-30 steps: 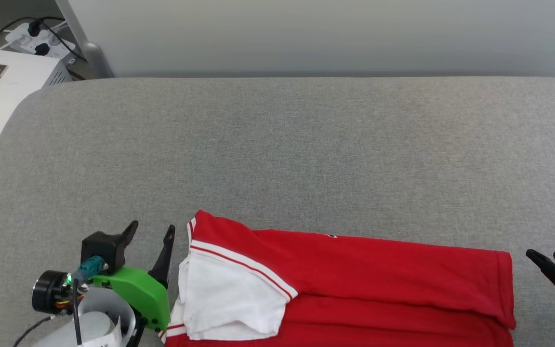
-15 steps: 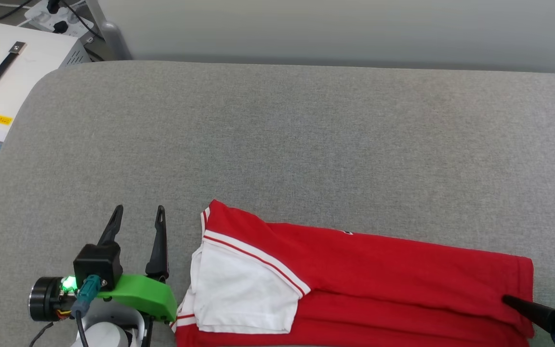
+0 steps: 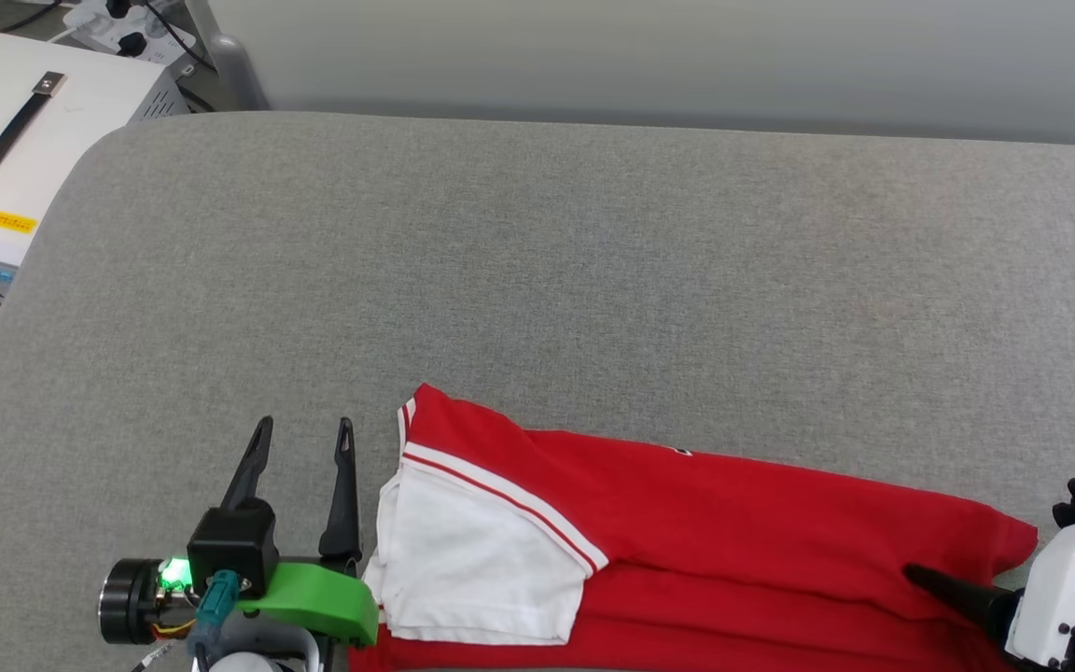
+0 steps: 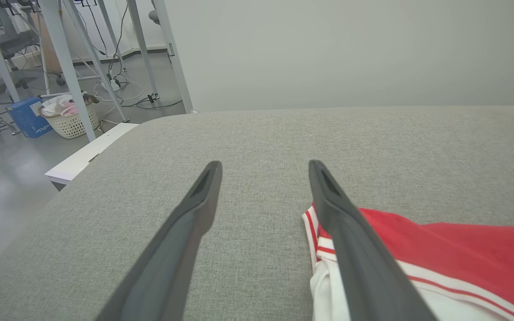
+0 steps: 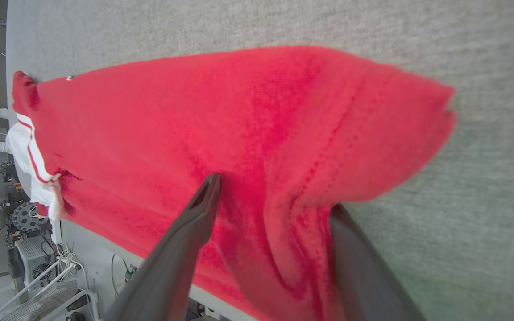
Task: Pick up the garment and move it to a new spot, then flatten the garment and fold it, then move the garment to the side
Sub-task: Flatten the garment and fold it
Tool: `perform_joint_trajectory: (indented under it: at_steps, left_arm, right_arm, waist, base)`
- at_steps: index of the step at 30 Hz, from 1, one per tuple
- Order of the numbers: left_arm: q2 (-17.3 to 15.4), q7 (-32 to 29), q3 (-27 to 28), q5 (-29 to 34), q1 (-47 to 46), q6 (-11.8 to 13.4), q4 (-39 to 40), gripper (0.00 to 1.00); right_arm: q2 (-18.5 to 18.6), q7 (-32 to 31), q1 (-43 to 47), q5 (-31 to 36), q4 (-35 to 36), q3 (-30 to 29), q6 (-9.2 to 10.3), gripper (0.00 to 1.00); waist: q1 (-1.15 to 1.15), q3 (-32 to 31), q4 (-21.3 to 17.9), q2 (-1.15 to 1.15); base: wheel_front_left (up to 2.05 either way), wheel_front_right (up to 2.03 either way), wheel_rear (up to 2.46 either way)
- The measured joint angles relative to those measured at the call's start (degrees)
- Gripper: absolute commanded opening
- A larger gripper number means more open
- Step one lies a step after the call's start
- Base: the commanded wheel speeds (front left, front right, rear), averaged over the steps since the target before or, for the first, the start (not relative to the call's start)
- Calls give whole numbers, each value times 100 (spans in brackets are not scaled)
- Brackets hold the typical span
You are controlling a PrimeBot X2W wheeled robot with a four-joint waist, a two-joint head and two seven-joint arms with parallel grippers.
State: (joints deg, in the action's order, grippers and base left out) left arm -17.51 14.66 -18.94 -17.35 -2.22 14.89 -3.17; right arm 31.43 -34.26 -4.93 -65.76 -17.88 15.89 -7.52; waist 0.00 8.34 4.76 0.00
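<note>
**Head view.** One red T-shirt (image 3: 733,523) lies folded in a long strip at the near edge of the grey padded table (image 3: 547,261). One white sleeve (image 3: 472,569) lies on top at the shirt's left end. The sleeve has a red and white stripe along its edge.

The left gripper (image 3: 304,425) is just beside the sleeve. Its two fingers are apart and nothing is between them. The right gripper (image 3: 929,581) is at the shirt's right end, and one dark finger lies on the red cloth. One white box with a black handle (image 3: 43,140) sits past the table's far left corner.

**Left wrist view.** The two dark fingers are spread over the bare grey table and hold nothing. The right-hand finger crosses in front of the shirt's striped corner. This view adds the floor past the table, with one white basket (image 4: 67,122) and one blue box (image 4: 27,120) side by side.

**Right wrist view.** Here both fingers of the right gripper can be seen. They are spread wide, with a hump of red cloth bunched up between them, and they are not squeezed together. The near cloth is blurry. The shirt runs away to the white sleeve at the far end. Below the table edge there is one wire fan (image 5: 38,307) next to some machines.
</note>
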Motion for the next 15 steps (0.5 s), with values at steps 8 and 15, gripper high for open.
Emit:
perform_joint_trajectory:
  at_steps: [8,15]
  left_arm:
    - [355,0,488,537,143,-319,-93,100]
    - [537,0,781,850,253,-601,-134,100]
  right_arm:
    - [143,474,-47,43,-247,152,-4,0]
    - [565,694,-49,-34,-452,-20,-7,0]
  waist:
    - [0,-103,-25,0]
    - [0,-252,-68,0]
  base:
    - [0,0,0]
    - [0,0,0]
